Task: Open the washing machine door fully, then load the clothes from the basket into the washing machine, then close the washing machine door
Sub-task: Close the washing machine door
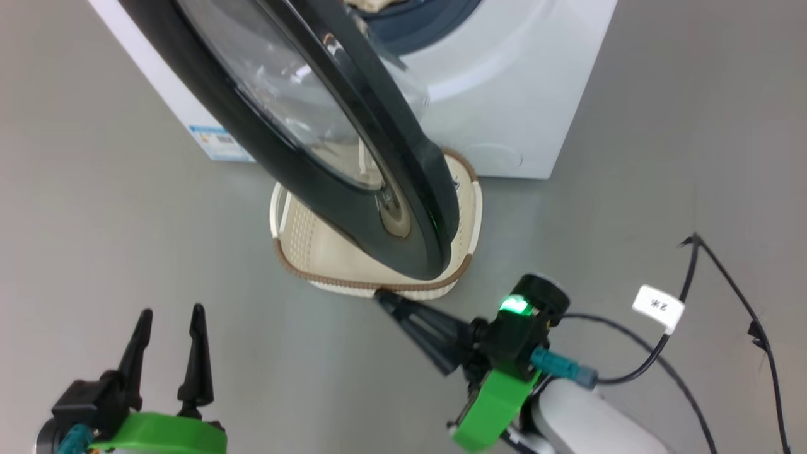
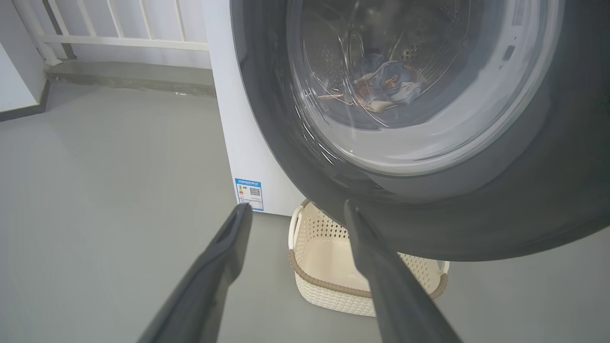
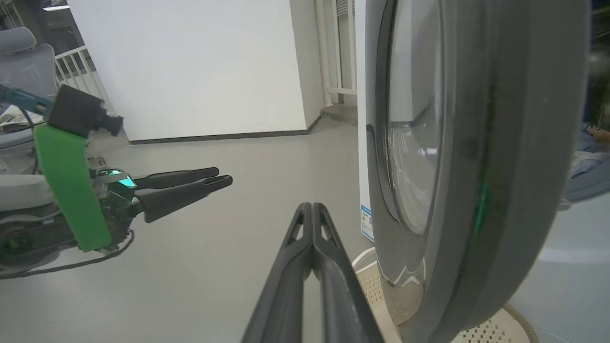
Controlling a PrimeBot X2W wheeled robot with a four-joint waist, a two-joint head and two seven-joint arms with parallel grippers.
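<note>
**A:** Grey floor (image 1: 94, 221) all round, a white wall (image 3: 190, 71) behind. What stands where, from the left?

**B:** The left claw (image 1: 172, 312) sits low, fingers spread, holding nothing, well apart from everything. Next is the machine (image 1: 504, 82) with its blue sticker (image 1: 217, 144). Its door (image 1: 353, 227) is swung partway out and hangs over the basket (image 1: 296, 268). The right claw (image 1: 381, 295) is just in front of the basket's near rim, fingers pressed together and empty, tips close to the door's lower edge.

**A:** And the clothes?

**B:** In the drum (image 2: 333, 47). The left wrist view shows the clothes (image 2: 386, 88) through the glass (image 1: 284, 82). What shows of the basket looks bare.

**A:** So closing is what's left, I'd say. How best?

**B:** Set the pressed fingers on the door's outer face near its free edge, far from the hinge. Follow the arc, don't shove straight, and press on until the latch catches. Keep above the basket, which stands under the sweep.

**A:** What can't you make out?

**B:** Whether the right tips touch the door or the rim. The door hides much of the basket's floor, and the machine's top is cut off. I can't pick out the hinge or latch.
</note>
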